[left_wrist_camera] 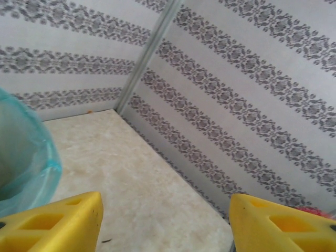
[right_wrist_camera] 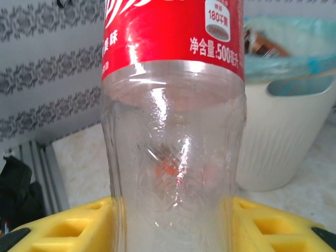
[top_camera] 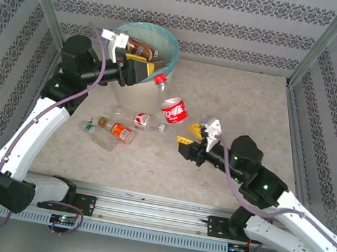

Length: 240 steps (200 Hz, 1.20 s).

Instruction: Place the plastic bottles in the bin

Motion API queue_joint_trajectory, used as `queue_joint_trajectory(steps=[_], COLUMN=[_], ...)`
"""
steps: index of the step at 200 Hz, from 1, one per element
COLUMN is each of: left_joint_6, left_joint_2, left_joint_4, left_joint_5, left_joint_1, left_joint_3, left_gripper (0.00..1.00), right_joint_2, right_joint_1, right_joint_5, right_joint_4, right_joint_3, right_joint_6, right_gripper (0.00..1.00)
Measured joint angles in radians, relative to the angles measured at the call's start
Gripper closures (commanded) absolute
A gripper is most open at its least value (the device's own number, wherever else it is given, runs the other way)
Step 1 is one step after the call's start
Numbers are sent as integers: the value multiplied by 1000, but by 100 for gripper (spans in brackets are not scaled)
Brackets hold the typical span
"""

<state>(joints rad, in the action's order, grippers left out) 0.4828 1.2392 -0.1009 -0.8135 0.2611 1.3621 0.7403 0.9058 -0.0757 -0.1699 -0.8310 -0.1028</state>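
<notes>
The bin (top_camera: 170, 43), cream with a blue-green liner, stands at the back left and holds several plastic bottles (top_camera: 141, 49). My left gripper (top_camera: 144, 65) hangs at the bin's near right rim. It is open, with bare table between its yellow fingers (left_wrist_camera: 63, 223). A red-capped bottle neck (top_camera: 159, 80) shows just right of it; whether they touch I cannot tell. My right gripper (top_camera: 190, 135) is shut on the clear base of a red-labelled bottle (right_wrist_camera: 173, 157), mid-table, pointing at the bin (right_wrist_camera: 278, 136).
Three bottles lie on the table left of centre: a red-labelled one (top_camera: 142, 120), an orange-labelled one (top_camera: 120, 131) and a clear one (top_camera: 100, 135). Patterned walls and metal posts close in the back and sides. The bin's liner (left_wrist_camera: 23, 157) fills the left edge of the left wrist view.
</notes>
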Motion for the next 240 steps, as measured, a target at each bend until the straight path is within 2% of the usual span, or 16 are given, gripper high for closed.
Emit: queue_joint_trajectory(steps=[37,75,121,164,185,199,223,233,240], left_joint_6=[113,206,225,222,217,206,190,178,162], left_joint_2=[58,32,-9,-37,-43,-61,-111,-131,-147], left_joint_4=[167,304,318,316,315,311,304,298,286], left_joint_5=[-84,-140,-153,-146,-131,-124,-97,-90,-79], left_joint_1=[66,86,87,101,103,103,105,106,106], left_joint_3=[-1,-45,-93,-141,-153,-163,-174,-174,-175], left_gripper=[37,37,38,45,50,60,68,75,83], right_joint_2=[-7,36,40,84,97,97,99,106,115], right_joint_1=[-1,-7,-8,-8,-8,-8,-7,-6,-7], right_joint_5=[10,3,-17,-46,-58,-71,-98,-103,-106], right_joint_4=[-43,-45,-27,23,36,49,87,105,115], right_joint_3=[-6,-5,-5,-4,-2,6,13,14,14], right_joint_6=[0,-4,-4,-16,-26,-26,-24,-23,-26], right_gripper=[56,56,56,56,55,52,42,36,31])
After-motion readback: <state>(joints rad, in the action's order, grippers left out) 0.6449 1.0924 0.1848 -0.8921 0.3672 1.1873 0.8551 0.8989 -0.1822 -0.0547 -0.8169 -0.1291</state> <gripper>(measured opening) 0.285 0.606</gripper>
